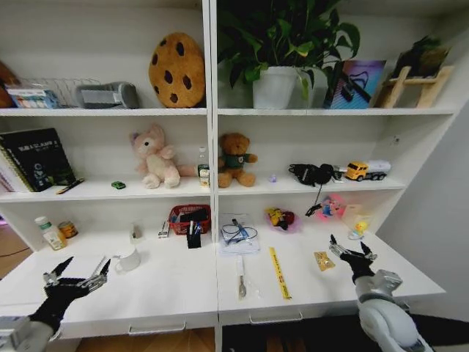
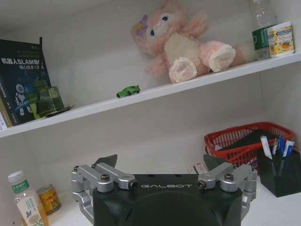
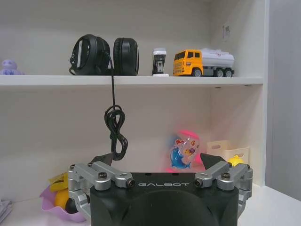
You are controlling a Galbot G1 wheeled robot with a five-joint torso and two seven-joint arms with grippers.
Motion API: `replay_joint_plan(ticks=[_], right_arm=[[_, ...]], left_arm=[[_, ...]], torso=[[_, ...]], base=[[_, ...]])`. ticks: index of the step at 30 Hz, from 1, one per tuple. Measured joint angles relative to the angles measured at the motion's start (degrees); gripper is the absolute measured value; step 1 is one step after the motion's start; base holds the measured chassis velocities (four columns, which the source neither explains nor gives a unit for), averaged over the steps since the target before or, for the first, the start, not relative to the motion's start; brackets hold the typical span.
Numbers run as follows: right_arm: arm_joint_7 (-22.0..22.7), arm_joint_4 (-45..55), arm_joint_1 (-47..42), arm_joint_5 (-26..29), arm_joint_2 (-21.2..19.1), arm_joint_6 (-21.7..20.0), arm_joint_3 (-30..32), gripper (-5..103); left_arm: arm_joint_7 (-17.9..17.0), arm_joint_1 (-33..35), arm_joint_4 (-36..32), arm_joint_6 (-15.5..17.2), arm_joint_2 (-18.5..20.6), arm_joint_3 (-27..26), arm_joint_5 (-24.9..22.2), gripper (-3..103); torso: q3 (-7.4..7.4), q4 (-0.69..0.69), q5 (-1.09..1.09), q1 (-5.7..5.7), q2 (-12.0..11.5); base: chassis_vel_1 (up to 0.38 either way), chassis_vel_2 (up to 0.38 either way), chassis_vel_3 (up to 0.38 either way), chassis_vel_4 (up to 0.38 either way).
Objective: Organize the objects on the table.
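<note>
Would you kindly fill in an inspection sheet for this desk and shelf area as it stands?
Surface: white table, drawers shut.
Job's things: yellow ruler, black pen cup, clear mug and small bottles on the table; green toy car on the shelf.
Clutter: red basket, bagged cable.
Grippers: left gripper open above the table's left end; right gripper open above its right end.
Cables: headphone cord hangs off the shelf.
Surroundings: plush bears, cookie cushion, plant, books.
</note>
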Motion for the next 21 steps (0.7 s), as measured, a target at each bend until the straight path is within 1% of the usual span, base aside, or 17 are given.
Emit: replay_joint_plan(ticks=[2,4,5,6,7,10,12,13,14,15,18,21], right_arm=[[-0.3,-0.1,-0.3,-0.6,0.2,0.2,0.0,100],[-0.4,-0.6,-0.6,-0.6,0.3,-0.6,-0.1,100],[-1.2,-2.6,-0.5,-0.5,0.3,-1.9,-0.4,100],[-2.9,-5.2,0.1,-0.4,0.0,-3.8,-0.8,100],[-3.8,-6.8,0.8,-0.5,-0.5,-4.4,-1.2,100],[-4.5,-8.8,2.0,-1.0,-1.2,-4.6,-2.0,100],[-6.7,-12.7,4.8,-1.3,-2.6,-4.6,-3.5,100],[-6.7,-12.7,4.8,-1.3,-2.6,-4.6,-3.5,100],[-8.7,-16.2,7.1,-1.2,-3.6,-4.6,-5.0,100],[-9.7,-18.7,8.8,-0.8,-4.5,-5.0,-6.3,100],[-10.7,-21.0,10.5,0.0,-5.3,-6.0,-7.8,100],[-11.0,-21.4,10.8,0.2,-5.4,-6.1,-8.2,100]], left_arm=[[0.0,0.0,0.0,0.0,0.0,0.0,0.0,100],[0.0,0.0,0.0,0.0,0.0,0.0,0.0,100],[0.0,0.0,0.0,0.0,0.0,0.0,0.0,100],[0.0,0.0,0.0,0.0,0.0,0.0,0.0,100],[0.0,0.0,0.0,0.0,0.0,0.0,0.0,100],[0.0,0.0,0.0,0.0,0.0,0.0,0.0,100],[0.0,0.0,0.0,0.0,0.0,0.0,0.0,100],[0.0,0.0,0.0,0.0,0.0,0.0,0.0,100],[0.0,0.0,0.0,0.0,0.0,0.0,0.0,100],[0.0,0.0,0.0,0.0,0.0,0.0,0.0,100],[0.0,0.0,0.0,0.0,0.0,0.0,0.0,100],[0.0,0.0,0.0,0.0,0.0,0.0,0.0,100]], torso=[[0.00,0.00,-0.01,0.02,0.0],[0.00,0.00,-0.01,0.03,0.0],[0.00,0.00,-0.01,0.02,0.0],[0.00,-0.01,0.02,0.00,0.0],[-0.01,-0.01,0.00,-0.02,0.0],[-0.01,-0.01,0.00,-0.03,0.0],[-0.01,0.00,0.00,-0.03,0.0],[-0.01,0.00,0.00,-0.03,0.0],[-0.01,0.01,0.00,-0.02,0.0],[0.00,0.00,0.01,-0.01,0.0],[0.00,0.01,0.00,0.00,0.0],[0.00,0.01,0.00,0.00,0.0]], base=[[-0.044,0.063,0.066,-0.040],[0.000,0.000,0.000,0.000],[0.000,0.000,0.000,0.000],[0.000,0.000,0.000,0.000],[0.000,0.000,0.000,0.000],[0.034,-0.022,-0.025,0.015],[0.025,-0.011,-0.014,0.014],[0.000,0.000,0.000,0.000],[0.000,0.000,0.000,0.000],[0.000,0.000,0.000,0.000],[0.000,0.000,0.000,0.000],[0.000,0.000,0.000,0.000]])
